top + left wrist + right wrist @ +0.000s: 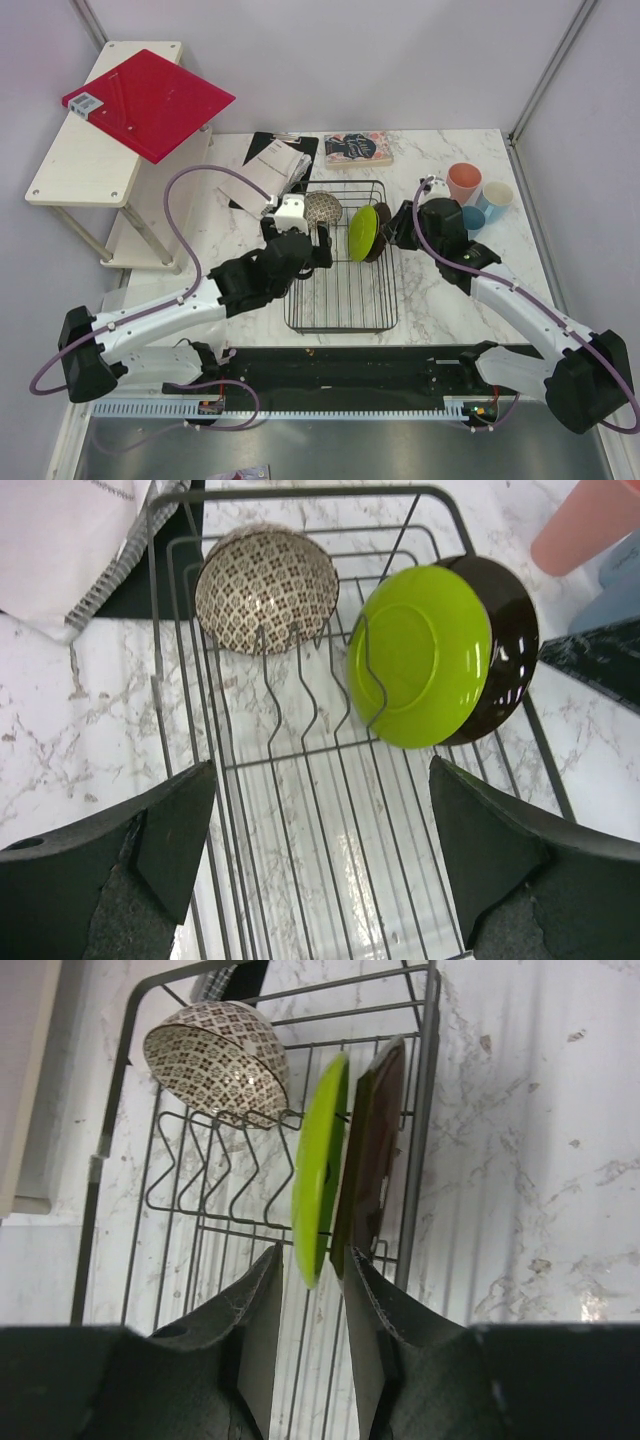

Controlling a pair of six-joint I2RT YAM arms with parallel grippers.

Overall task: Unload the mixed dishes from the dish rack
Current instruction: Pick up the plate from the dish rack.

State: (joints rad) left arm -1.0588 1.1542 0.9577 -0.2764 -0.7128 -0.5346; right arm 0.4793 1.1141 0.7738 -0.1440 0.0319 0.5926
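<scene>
Three dishes stand in the dish rack (345,290): the speckled beige-brown bowl (267,588), the lime green plate (420,655) and the red floral plate with dark back (505,640). The left gripper (320,800) hangs over the rack's grid bottom with its fingers (175,830) spread wide and nothing between them. In the left wrist view the bowl lies ahead of the left finger, on its side against the wire pegs, and the two plates stand on edge ahead of the right finger, the green one in front of the dark one and overlapping it. The right gripper (311,1252) sits at the plates' lower rims with its fingers (255,1330) only partly apart. The green plate's edge lies beyond the gap between the tips, and the dark plate's edge sits just beside the right finger. Whether the pads actually press on either plate cannot be told. The bowl is well beyond the left fingertip in the right wrist view. Behind the right gripper, on the marble table (450,300), the pink cup (463,182), the light blue mug (496,198) and the darker blue cup (473,218) stand clustered together outside the rack.
</scene>
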